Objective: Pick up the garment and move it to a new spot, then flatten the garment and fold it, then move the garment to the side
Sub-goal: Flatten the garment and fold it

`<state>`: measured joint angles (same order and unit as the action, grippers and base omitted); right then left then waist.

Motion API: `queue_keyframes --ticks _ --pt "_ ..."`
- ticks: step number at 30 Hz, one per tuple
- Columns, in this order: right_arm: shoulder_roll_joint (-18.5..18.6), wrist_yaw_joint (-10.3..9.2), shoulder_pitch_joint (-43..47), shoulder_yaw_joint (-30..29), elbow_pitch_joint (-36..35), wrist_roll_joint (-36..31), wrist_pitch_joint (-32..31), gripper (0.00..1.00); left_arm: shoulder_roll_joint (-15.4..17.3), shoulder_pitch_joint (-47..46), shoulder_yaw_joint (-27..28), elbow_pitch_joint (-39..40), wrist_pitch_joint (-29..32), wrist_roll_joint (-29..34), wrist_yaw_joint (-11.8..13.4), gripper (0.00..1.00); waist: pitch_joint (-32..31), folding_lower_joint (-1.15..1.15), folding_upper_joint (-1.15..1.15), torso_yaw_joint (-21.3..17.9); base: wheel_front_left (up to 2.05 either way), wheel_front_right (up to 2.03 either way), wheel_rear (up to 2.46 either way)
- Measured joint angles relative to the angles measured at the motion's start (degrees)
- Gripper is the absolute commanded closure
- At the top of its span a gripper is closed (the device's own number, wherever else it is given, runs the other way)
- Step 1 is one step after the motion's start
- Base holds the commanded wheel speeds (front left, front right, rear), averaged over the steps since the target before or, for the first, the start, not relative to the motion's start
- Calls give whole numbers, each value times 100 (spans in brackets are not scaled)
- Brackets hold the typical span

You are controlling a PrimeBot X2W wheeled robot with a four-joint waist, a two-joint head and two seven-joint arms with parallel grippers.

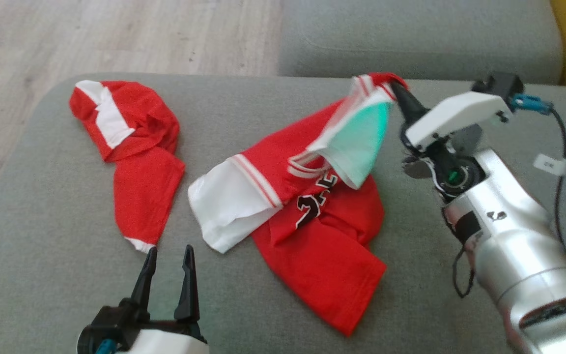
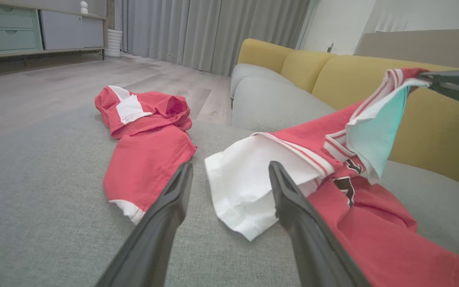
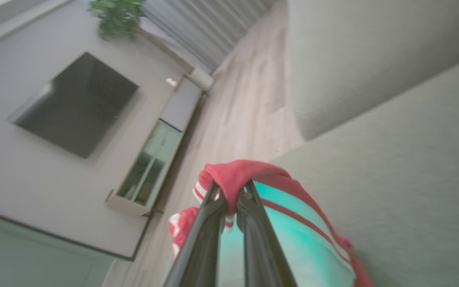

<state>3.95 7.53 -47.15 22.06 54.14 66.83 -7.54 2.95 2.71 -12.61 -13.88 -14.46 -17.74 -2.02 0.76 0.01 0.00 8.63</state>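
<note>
A red and white garment (image 1: 312,216) with dark numbers lies crumpled on the grey sofa seat (image 1: 42,255), one sleeve edge lifted up and to the right. My right gripper (image 1: 395,87) is shut on that raised red hem, and the right wrist view has the cloth (image 3: 245,175) pinched between its two fingers (image 3: 209,215). The garment (image 2: 333,167) also rises toward the dark fingertips (image 2: 452,85) at the right edge of the left wrist view. My left gripper (image 1: 167,253) stands open low at the front, just left of the garment's white sleeve (image 2: 245,187), touching nothing.
A second red and white garment (image 1: 130,147) lies bunched at the seat's left. Behind are another grey cushion (image 1: 410,34), a yellow backrest (image 2: 373,91) and wooden floor (image 1: 116,34). A cabinet (image 2: 34,28) and curtains (image 2: 213,32) stand far off.
</note>
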Motion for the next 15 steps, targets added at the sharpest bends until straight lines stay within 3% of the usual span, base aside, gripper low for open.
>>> queue_keyframes --ticks 5,10,11,12,13,14,15 --pt "10 0 -597 -177 1475 -631 246 100 0 -73 16 1 0 14 -35 0 197 0 0 -157 0 0 0" --pt "42 0 -726 357 1730 -1325 180 100 -1 -287 -7 1 0 14 -57 0 386 0 0 -241 0 0 0" --pt "56 0 -691 475 1692 -1411 144 93 -1 -306 -11 0 0 14 -58 0 415 0 0 -254 0 0 0" --pt "85 0 -634 586 1631 -1503 140 67 -1 -319 -13 -5 0 14 -59 0 438 0 0 -264 0 0 0" --pt "85 0 -634 586 1631 -1503 140 25 -1 -319 -13 -5 0 14 -59 0 438 0 0 -264 0 0 0" --pt "119 0 -571 675 1586 -1582 141 0 -1 -331 -15 -16 0 14 -77 0 456 0 0 -274 0 0 0" --pt "166 0 -501 731 1541 -1638 148 0 -1 -339 -14 -25 0 14 -101 0 470 0 0 -282 0 0 0"
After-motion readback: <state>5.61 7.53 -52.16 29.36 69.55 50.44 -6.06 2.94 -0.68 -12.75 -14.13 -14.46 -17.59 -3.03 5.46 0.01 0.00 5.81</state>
